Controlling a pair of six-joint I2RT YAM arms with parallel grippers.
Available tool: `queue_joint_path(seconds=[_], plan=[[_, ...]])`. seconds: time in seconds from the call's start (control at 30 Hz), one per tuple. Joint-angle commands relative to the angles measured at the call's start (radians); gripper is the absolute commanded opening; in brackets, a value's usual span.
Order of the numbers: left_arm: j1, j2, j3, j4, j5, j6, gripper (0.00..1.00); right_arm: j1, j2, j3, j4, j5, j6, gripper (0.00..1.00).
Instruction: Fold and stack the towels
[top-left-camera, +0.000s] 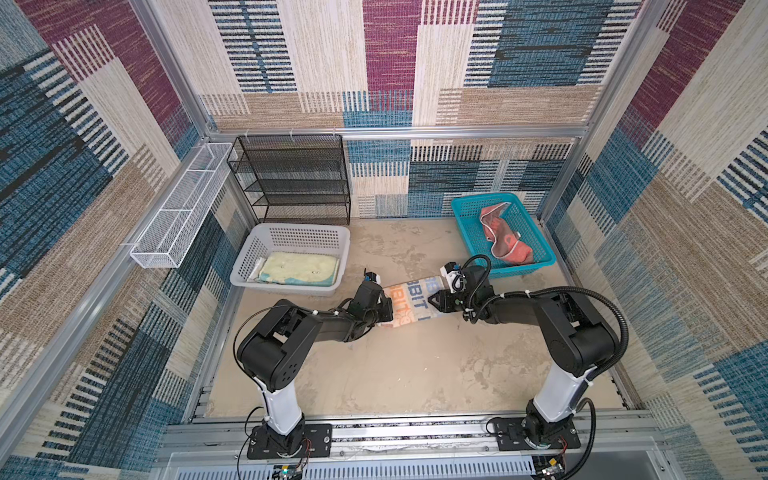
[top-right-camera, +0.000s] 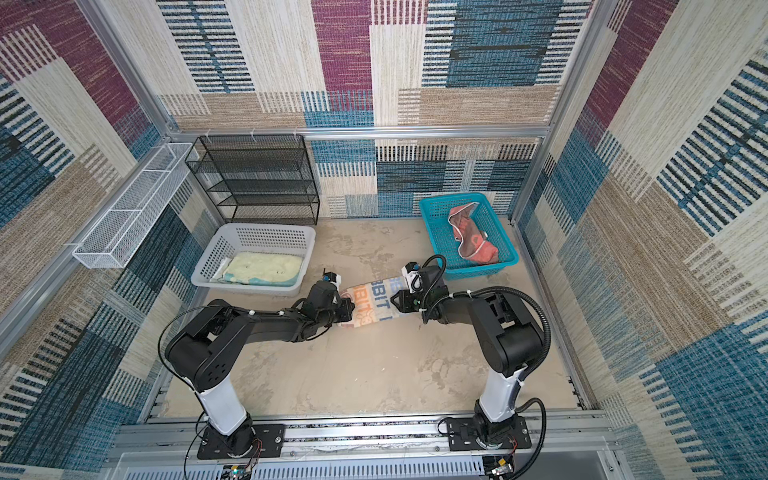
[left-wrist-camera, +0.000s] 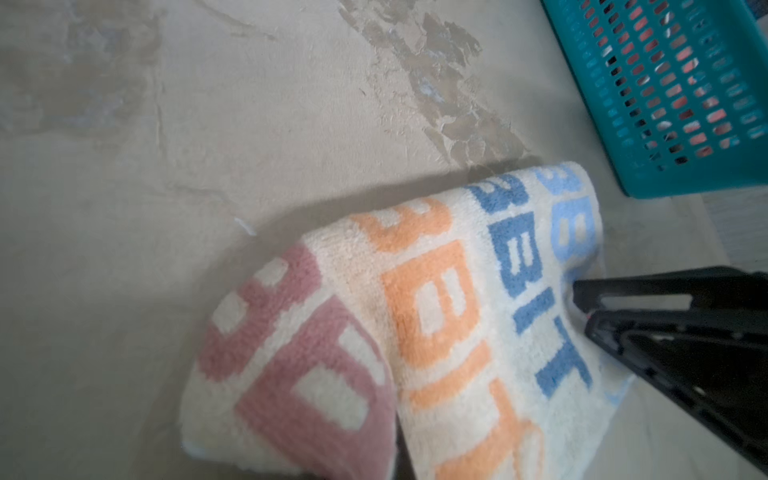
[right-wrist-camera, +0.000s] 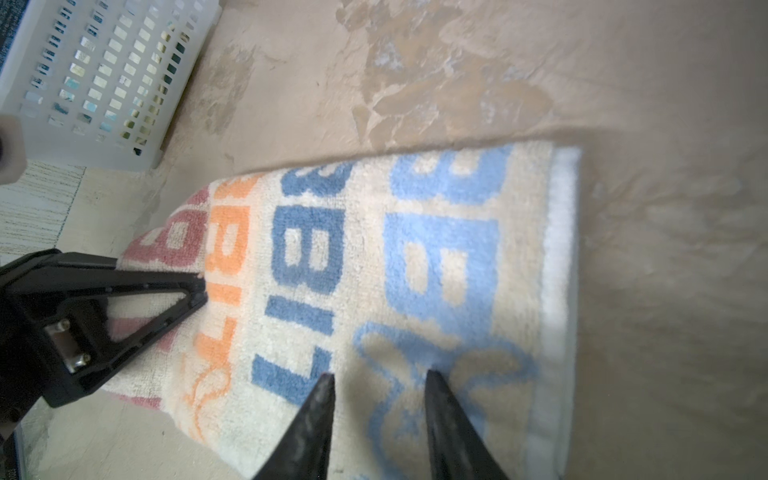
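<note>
- Centrally, the lettered towel (top-left-camera: 409, 305) lies on the table (top-left-camera: 395, 374) between both grippers (its print reads "BBIT").
- Left gripper (right-wrist-camera: 195, 291): jaws pressed together, pinching the towel's pink-and-orange end, which humps up.
- Right gripper (right-wrist-camera: 380, 386): jaws spread, tips over the pale-blue end.
- White basket (top-left-camera: 291, 237), holding a yellow towel (top-left-camera: 299, 268), sits just beyond the left gripper.
- Teal basket (top-left-camera: 519, 271), holding a crumpled coral towel (top-left-camera: 505, 241), sits just behind the right gripper.

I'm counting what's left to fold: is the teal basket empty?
No, a crumpled coral-orange towel lies inside the teal basket.
</note>
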Motion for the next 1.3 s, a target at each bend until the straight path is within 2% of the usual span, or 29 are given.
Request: queue_joint_path(seconds=[0.0,0.13,0.33,0.5,0.8,0.9,1.27], plan=[[-0.001,0.018,0.035,-0.206,0.012,0.014,0.0,0.002,-0.005,-0.006,0.0,-0.012,0.01,0.39],[-0.001,-0.002,0.12,-0.355,-0.07,0.058,0.0,0.003,-0.04,-0.015,0.009,0.013,-0.003,0.42],[-0.001,-0.023,0.299,-0.654,-0.25,0.161,0.0,0.001,-0.124,-0.034,0.039,0.066,-0.031,0.49],[-0.001,-0.018,0.471,-0.873,-0.397,0.275,0.0,0.0,-0.174,-0.053,0.063,0.089,-0.049,0.5],[0.015,0.04,0.749,-1.138,-0.66,0.469,0.0,0.001,-0.194,-0.084,0.078,0.101,-0.061,0.5],[0.032,0.04,0.814,-1.184,-0.694,0.53,0.0,0.001,-0.194,-0.087,0.071,0.113,-0.068,0.5],[0.167,-0.045,0.96,-1.214,-0.667,0.681,0.0,0.0,-0.185,-0.085,0.07,0.104,-0.074,0.5]])
